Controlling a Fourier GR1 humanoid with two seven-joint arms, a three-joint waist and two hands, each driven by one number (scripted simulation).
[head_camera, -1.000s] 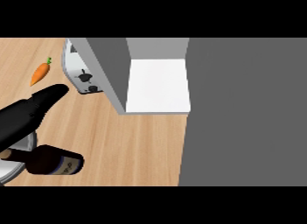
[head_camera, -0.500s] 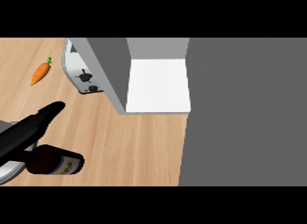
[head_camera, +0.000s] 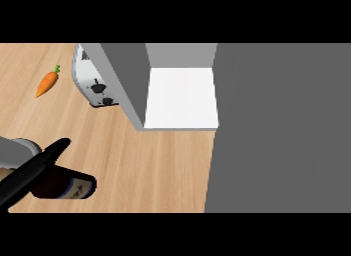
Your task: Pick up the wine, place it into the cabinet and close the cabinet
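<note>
The wine bottle [head_camera: 67,186] sat on the counter [head_camera: 156,170] at the view's lower left, its label too small to read. The left hand [head_camera: 36,166] lay stretched straight across it, apparently gripping nothing. Bare wood separated the bottle from the open cabinet [head_camera: 182,97] beside the toaster [head_camera: 97,87].

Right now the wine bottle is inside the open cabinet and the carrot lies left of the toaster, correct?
No. The head view shows the wine bottle on the counter beneath the left hand, not inside the open cabinet. The carrot does lie left of the toaster.
</note>
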